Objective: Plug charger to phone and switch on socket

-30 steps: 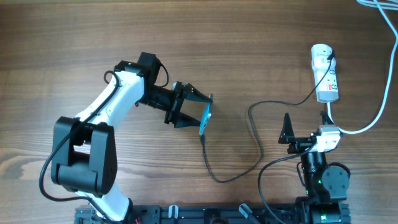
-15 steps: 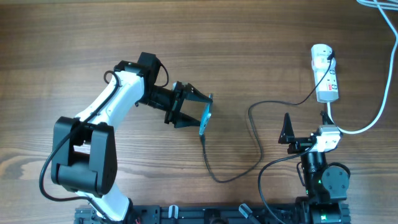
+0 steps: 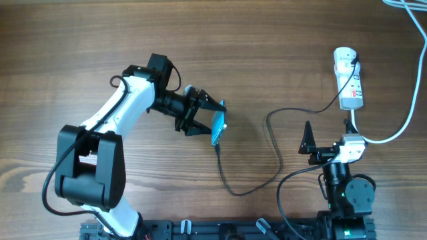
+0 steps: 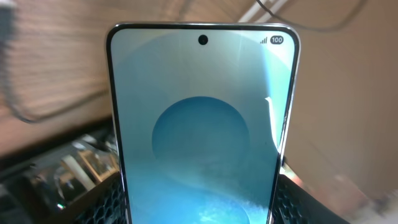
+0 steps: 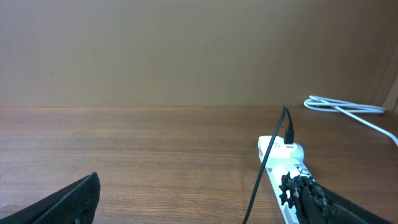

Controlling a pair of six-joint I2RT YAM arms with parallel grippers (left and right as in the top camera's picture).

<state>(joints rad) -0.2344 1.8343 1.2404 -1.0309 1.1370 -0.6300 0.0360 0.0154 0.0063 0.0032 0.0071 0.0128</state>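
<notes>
**Phone tips its screen up in the left claw**

The phone [image 3: 218,126] sits just left of the table's middle, off the wood and clamped by its long sides in the left gripper [image 3: 212,121]. A second ago it showed the overhead camera little more than a thin edge. Now it has rolled so that a slanted strip of lit screen faces up, and the claw has drawn back slightly toward 9 o'clock. On the left wrist view the screen fills the frame, with the pads [image 4: 292,202] pressing each flank.

The charger [image 3: 267,160] has one end by the phone, loops low across the table [image 3: 67,53], then climbs toward 2 o'clock. There its plug [image 3: 354,63] already stands in the socket [image 3: 348,79]. Whether the tip is fully seated in the phone cannot be told from here.

What the roll is for cannot be told either. My reading is that the switch is still to be done, but whether plugging in the phone also remains is open. The right gripper [image 3: 309,141] waits at 6 o'clock from the socket, fingers spread and empty, beside the white cord [image 3: 400,127].
</notes>
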